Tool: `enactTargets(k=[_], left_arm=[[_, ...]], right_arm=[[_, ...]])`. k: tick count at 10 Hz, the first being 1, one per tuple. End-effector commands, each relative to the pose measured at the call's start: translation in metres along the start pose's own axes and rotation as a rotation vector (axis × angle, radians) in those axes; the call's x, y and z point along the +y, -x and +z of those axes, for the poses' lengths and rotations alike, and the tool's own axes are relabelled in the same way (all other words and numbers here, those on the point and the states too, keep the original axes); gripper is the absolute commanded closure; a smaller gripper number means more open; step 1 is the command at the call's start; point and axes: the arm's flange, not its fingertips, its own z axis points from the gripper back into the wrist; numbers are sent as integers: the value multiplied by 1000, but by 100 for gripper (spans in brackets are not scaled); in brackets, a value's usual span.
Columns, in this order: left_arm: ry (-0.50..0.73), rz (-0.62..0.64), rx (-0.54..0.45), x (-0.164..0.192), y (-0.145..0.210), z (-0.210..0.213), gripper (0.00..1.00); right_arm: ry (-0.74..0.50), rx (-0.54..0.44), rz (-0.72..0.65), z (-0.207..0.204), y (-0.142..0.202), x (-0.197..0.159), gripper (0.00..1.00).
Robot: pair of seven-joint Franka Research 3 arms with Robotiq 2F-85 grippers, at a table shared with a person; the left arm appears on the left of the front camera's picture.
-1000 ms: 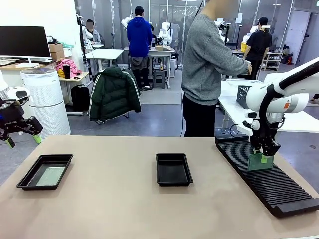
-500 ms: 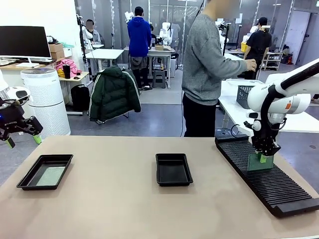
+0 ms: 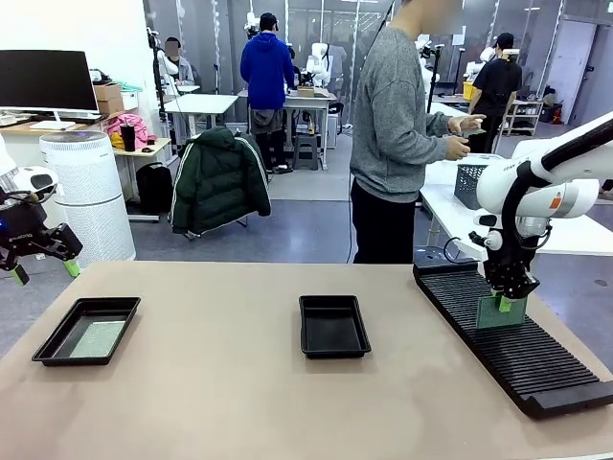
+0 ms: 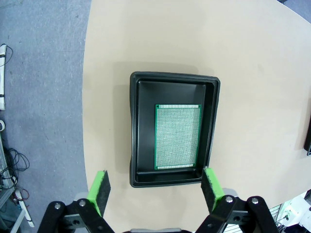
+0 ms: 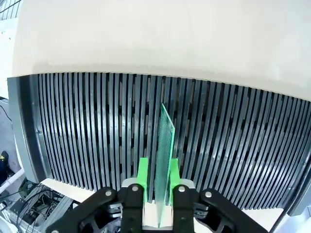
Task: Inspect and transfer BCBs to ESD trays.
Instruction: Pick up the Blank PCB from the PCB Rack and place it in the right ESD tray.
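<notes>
Little moved: person's hands (image 3: pixel 456 147) raised beyond the surface (image 3: pixel 239 402), right arm nearly static | right pincer (image 3: pixel 511 305) clamped on upright BCB (image 3: pixel 498 314) seated in rack (image 3: pixel 546 369), lift judged not begun | left pincer (image 3: pixel 43 271) spread above left ESD tray (image 3: pixel 57 350), flat BCB (image 3: pixel 97 338) laid inside | middle ESD tray (image 3: pixel 333 353) unfilled

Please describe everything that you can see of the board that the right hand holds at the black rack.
The board is a thin, flat green rectangle with a pale face. It stands upright on edge, its lower edge at the slots of the ribbed black rack; whether it sits in a slot I cannot tell. The right hand is shut on its upper edge, one green pad on each face.
</notes>
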Motion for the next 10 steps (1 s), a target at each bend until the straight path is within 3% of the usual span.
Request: enactTargets(k=[1, 7, 10], left_arm=[[10, -19, -14, 2, 1, -3, 0], [10, -19, -14, 2, 1, -3, 0], [10, -19, -14, 2, 1, -3, 0]], right_arm=[[36, -5, -27, -5, -4, 8, 76], [44, -7, -40, -7, -3, 14, 76], [53, -8, -46, -8, -3, 18, 83]])
